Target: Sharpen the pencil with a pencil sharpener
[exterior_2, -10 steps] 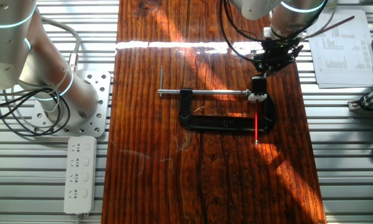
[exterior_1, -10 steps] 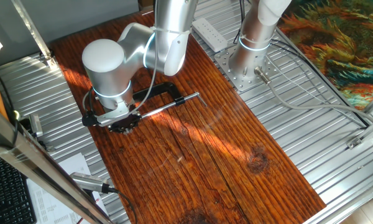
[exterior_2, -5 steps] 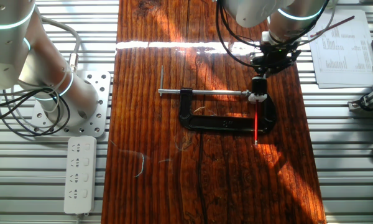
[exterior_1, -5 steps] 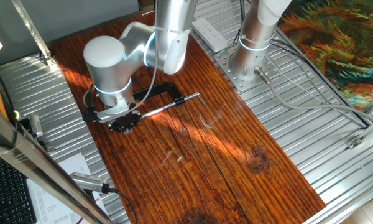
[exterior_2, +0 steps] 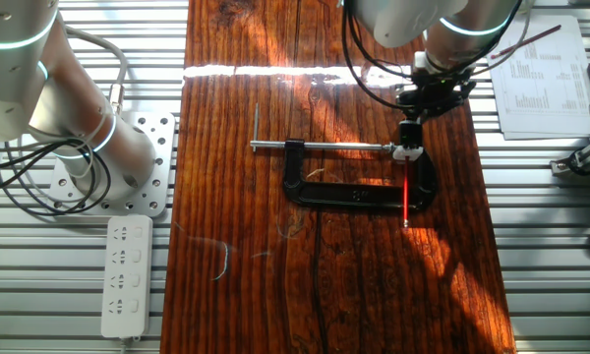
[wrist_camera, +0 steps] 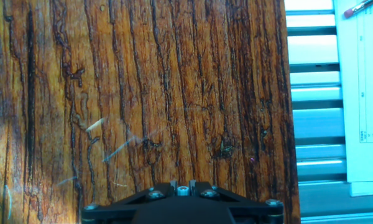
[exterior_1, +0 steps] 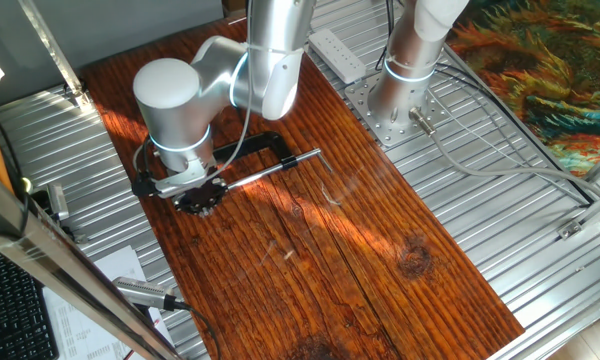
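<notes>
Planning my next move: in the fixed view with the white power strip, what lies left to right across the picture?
Second arm's base plate → clamp's silver screw rod → red pencil → printed paper sheet.

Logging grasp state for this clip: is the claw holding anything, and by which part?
Yes: the claw holds the red pencil by its upper end.

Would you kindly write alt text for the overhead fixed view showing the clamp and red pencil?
A red pencil lies across a black C-clamp on a wooden table, its upper end in the gripper's white fingertips. The arm's end effector hovers just above the table; a white power strip lies left.
</notes>
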`<state>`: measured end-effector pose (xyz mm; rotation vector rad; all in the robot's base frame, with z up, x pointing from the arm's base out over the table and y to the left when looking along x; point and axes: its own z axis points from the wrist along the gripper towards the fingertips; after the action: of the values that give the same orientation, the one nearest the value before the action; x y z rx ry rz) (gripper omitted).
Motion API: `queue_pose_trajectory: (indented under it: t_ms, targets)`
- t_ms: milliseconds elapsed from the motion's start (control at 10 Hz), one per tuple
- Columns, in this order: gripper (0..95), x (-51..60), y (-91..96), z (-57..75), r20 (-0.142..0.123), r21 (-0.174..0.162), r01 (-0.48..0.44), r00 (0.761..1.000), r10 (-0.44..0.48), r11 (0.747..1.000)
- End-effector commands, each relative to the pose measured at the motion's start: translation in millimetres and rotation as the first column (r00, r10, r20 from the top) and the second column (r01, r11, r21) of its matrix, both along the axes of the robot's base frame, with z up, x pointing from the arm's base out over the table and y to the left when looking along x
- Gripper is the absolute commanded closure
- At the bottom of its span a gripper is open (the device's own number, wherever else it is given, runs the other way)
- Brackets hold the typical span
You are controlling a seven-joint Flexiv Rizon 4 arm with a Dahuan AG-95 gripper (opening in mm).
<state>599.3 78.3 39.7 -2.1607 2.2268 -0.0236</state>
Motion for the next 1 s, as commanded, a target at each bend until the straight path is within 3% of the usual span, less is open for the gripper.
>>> queue_pose_trajectory:
  t_ms: [100, 200, 300, 700, 800, 1000]
  targets:
    - [95.0, 0.2, -1.1, -1.4, 0.001, -0.005, -0.003, 1.000, 0.003, 1.000]
    - [95.0, 0.3, -1.2, -2.3, 0.003, -0.005, -0.004, 1.000, 0.004, 1.000]
    - [76.0, 0.4, -1.4, -4.1, 0.003, -0.003, -0.002, 1.000, 0.002, 1.000]
    - [76.0, 1.7, -4.6, -8.8, 0.000, 0.009, 0.000, 1.000, 0.000, 1.000]
    - [95.0, 1.7, -4.5, -8.4, -0.002, 0.020, -0.001, 1.000, 0.001, 1.000]
    - [95.0, 1.7, -4.5, -7.8, -0.005, 0.016, 0.000, 1.000, 0.000, 1.000]
